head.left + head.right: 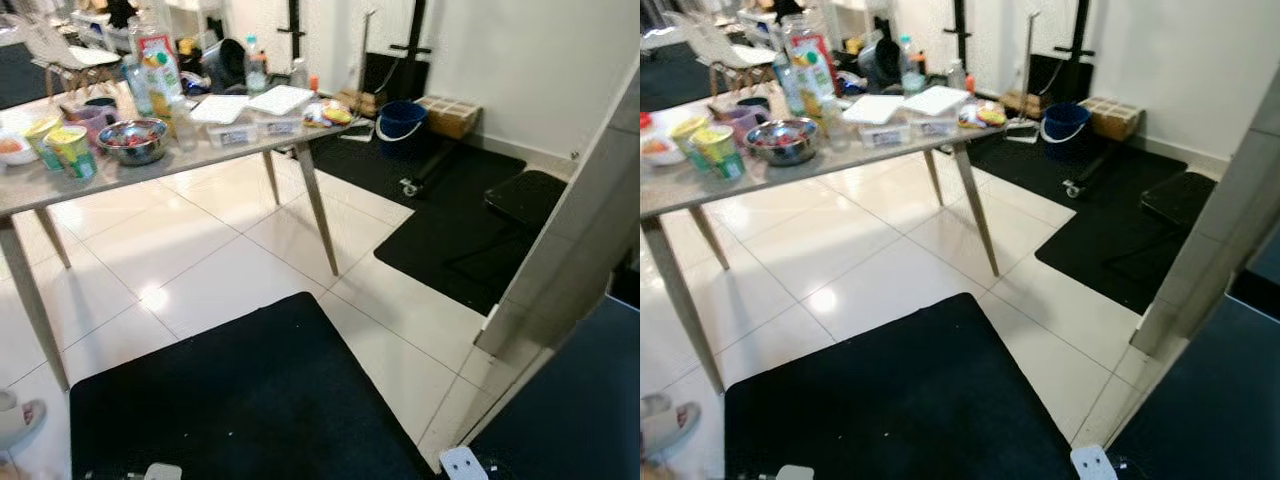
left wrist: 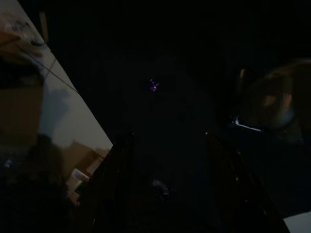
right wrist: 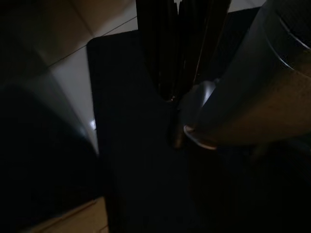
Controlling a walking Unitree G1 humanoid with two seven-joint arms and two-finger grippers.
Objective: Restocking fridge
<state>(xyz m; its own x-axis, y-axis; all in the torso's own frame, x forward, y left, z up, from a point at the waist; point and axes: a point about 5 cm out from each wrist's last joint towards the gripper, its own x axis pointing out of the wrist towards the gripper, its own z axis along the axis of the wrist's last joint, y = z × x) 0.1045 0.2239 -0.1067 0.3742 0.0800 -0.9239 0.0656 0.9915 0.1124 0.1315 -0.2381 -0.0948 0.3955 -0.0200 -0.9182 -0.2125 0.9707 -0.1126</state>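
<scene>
A grey table [image 1: 190, 150] at the upper left carries the groceries: a juice carton [image 1: 160, 65], a steel bowl of food [image 1: 133, 138], yellow-lidded cups [image 1: 72, 150], a water bottle [image 1: 256, 68] and flat white trays [image 1: 280, 98]. A tall grey panel [image 1: 590, 220], perhaps the fridge door, leans in on the right. Both arms hang low over the floor, away from the table. In the dark left wrist view the left gripper [image 2: 170, 194] stands open with nothing between its fingers. In the right wrist view the right gripper [image 3: 177, 53] is shut and empty above a black mat.
A large black mat [image 1: 240, 400] lies on the white tiles just ahead. More black mats, a blue bucket [image 1: 400, 120] and a cardboard box [image 1: 450, 115] sit along the far wall. A slipper [image 1: 15, 415] lies at the left edge.
</scene>
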